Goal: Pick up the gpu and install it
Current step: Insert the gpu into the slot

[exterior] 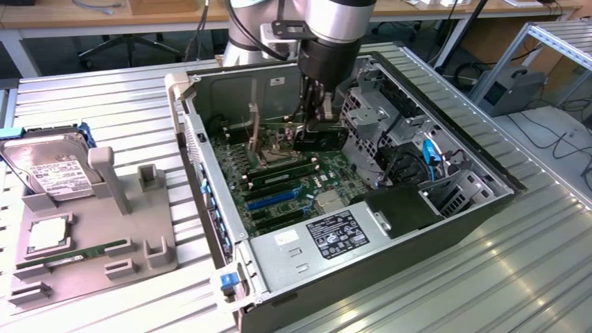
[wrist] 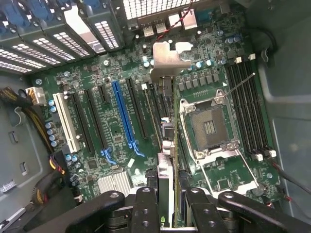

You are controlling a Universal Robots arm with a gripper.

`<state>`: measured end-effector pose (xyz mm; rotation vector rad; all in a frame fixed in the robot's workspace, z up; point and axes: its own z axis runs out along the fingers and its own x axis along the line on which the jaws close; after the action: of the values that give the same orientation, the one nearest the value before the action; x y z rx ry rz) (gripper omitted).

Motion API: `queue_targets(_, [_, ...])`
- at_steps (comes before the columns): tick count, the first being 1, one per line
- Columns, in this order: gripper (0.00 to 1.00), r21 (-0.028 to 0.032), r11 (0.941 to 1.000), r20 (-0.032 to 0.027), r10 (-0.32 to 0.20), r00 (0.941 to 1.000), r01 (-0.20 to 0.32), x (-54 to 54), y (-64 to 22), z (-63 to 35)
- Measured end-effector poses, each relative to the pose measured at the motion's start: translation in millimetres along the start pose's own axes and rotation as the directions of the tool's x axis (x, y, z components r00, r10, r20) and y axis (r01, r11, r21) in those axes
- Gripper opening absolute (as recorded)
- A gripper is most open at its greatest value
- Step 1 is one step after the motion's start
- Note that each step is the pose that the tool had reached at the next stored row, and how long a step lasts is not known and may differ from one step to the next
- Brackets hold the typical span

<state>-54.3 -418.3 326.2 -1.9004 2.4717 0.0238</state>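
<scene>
My gripper [exterior: 315, 111] reaches down into the open computer case [exterior: 462, 208], over the motherboard [exterior: 277, 187]. In the wrist view the gripper [wrist: 168, 206] is shut on the gpu [wrist: 165, 170], which I see edge-on as a thin card between the two black fingers [wrist: 146, 208]. Its silver metal bracket [wrist: 167, 58] points toward the case's rear slot openings. The card hangs along the black expansion slots [wrist: 155, 104], between the blue slot [wrist: 124, 116] and the CPU socket [wrist: 209, 126]. Whether its edge touches a slot I cannot tell.
Drive cages and blue cables [exterior: 430, 156] fill the case on the exterior view's right. On the left a grey fixture [exterior: 138, 236] holds a silver hard drive [exterior: 51, 173], a processor [exterior: 46, 236] and a green memory stick [exterior: 88, 251]. Memory slots [wrist: 248, 107] flank the socket.
</scene>
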Motion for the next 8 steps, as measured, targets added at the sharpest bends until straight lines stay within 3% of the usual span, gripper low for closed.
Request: queue_targets(8, [0.27,-0.001,0.9994,0.0,-0.036,0.9994,0.036,-0.7,-2.5,0.2])
